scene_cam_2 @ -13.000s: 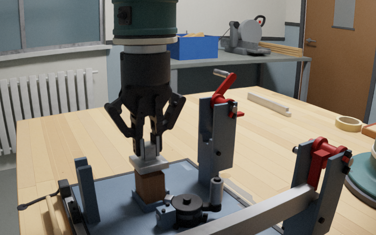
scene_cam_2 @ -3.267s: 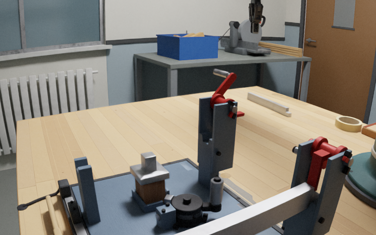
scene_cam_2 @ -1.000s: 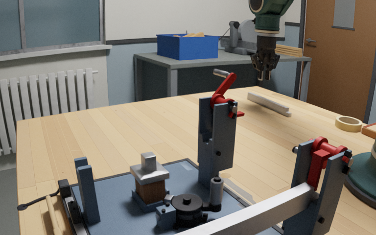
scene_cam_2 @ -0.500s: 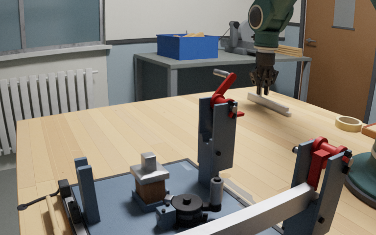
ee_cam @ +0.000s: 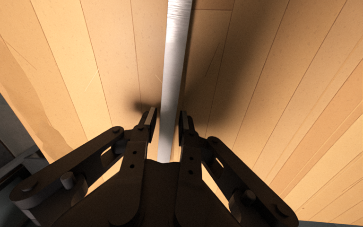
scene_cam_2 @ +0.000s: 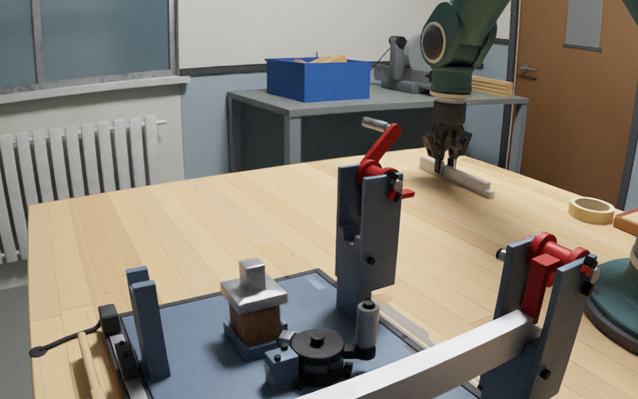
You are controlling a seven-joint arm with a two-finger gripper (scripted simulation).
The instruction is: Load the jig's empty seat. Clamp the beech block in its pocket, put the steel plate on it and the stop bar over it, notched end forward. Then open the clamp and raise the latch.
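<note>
The stop bar (scene_cam_2: 455, 176), a long pale steel bar, lies flat on the far right of the wooden table. My gripper (scene_cam_2: 446, 165) is down over its left part, open, with the bar (ee_cam: 171, 80) running between the fingers (ee_cam: 167, 120); it holds nothing. In the jig at the front, the brown beech block (scene_cam_2: 256, 323) sits in its pocket with the steel plate (scene_cam_2: 254, 289) on top. The black round clamp (scene_cam_2: 316, 350) stands against the block's pocket. The red latch (scene_cam_2: 378, 153) on the tall grey post is raised.
A blue bin (scene_cam_2: 318, 77) with wood pieces sits on the grey side table behind. Another bar (scene_cam_2: 423, 362) lies across the neighbouring seat under a lowered red latch (scene_cam_2: 546, 268). A tape roll (scene_cam_2: 591, 210) lies at the table's right edge, near my arm's base.
</note>
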